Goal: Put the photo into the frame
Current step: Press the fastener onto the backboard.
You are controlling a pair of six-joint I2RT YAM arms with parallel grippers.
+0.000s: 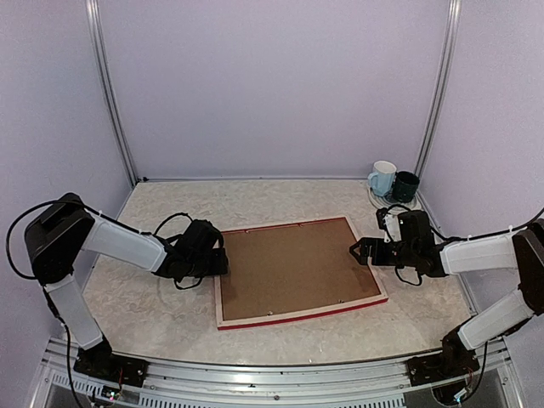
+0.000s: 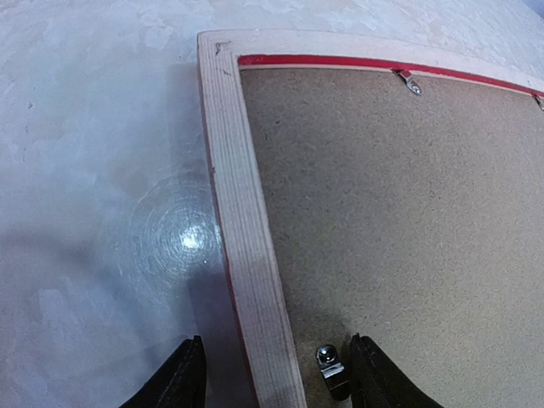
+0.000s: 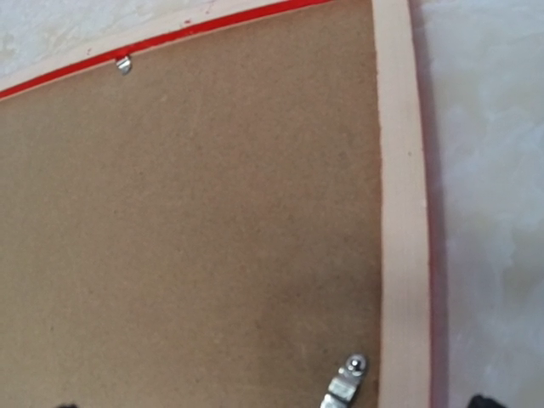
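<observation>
The frame (image 1: 297, 316) lies face down on the table, its pale wood back rails up and a thin red edge showing. A brown backing board (image 1: 293, 268) fills it. The photo is hidden. My left gripper (image 1: 223, 262) is at the frame's left rail (image 2: 246, 221). It is open (image 2: 276, 340), one finger outside the rail, the other over the board beside a metal clip (image 2: 330, 367). My right gripper (image 1: 357, 250) stands wide open over the right rail (image 3: 399, 212), only its fingertips (image 3: 484, 401) showing, a clip (image 3: 347, 384) between them.
A pale blue mug (image 1: 382, 178) and a dark green mug (image 1: 405, 185) stand at the back right corner. More clips (image 2: 410, 82) (image 3: 124, 64) sit along the far rail. Walls enclose the marbled tabletop (image 1: 170, 212) on three sides.
</observation>
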